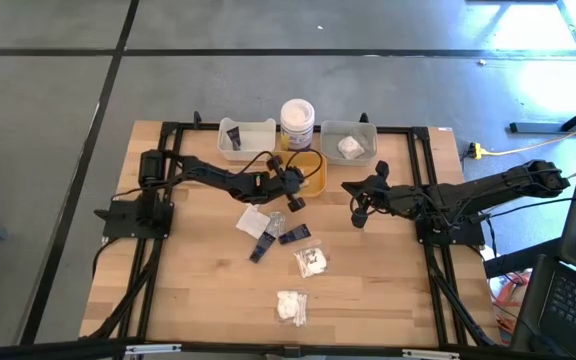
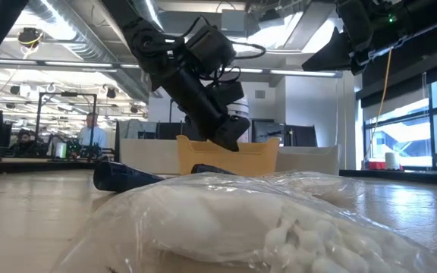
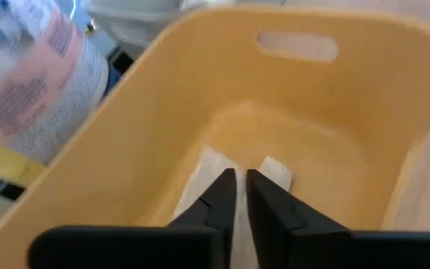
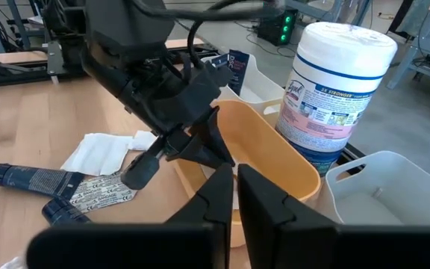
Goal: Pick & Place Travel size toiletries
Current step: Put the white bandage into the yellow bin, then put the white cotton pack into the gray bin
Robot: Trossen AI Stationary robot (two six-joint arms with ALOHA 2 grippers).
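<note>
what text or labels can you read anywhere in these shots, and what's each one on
"25% STRONGER": on the blue band of the white tub, right wrist view.
Brand script above that band: too small to read for sure.
Fine print on the tub's pink panel: blurred in both wrist views.
Print on the dark tubes and the sachet: too small to read.
Nothing else legible.

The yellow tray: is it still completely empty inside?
No. In the left wrist view a flat white sachet lies on the floor of the yellow tray, just beyond the left end effector.
</note>
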